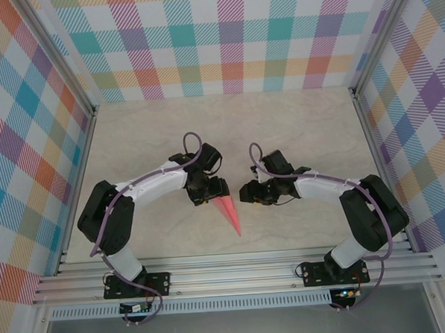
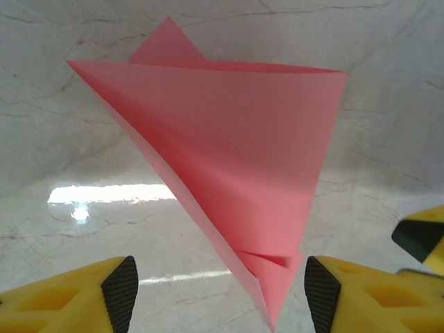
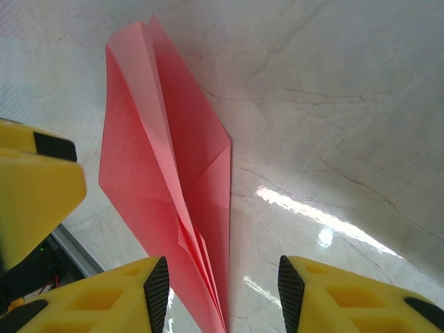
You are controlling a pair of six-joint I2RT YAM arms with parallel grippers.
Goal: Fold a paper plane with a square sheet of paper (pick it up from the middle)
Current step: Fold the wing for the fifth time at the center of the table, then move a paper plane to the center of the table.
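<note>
The left end effector (image 2: 220,281) is spread wide. Its black pads (image 2: 121,281) stand on either side of the narrow tip of the paper plane (image 2: 236,159), and neither pad touches the paper. The right end effector (image 3: 218,284) is released too. The pink folds run down between its fingers, close to one pad, but I can see no contact. So neither one is grasping anything.

From above, the two sit close together near the middle of the bench (image 1: 295,133), left and right of each other. The plane lies just on the near side of them, its wide end by the left one and its point aimed at the near edge, angled a little right.

The folding looks about done to me. It's a slim pointed wedge with a centre crease and several stacked layers showing along the spine, not a flat square. The flaps stand up slightly instead of lying pressed down. What's left, I'd guess, is gripping the plane and picking it up from the middle.
</note>
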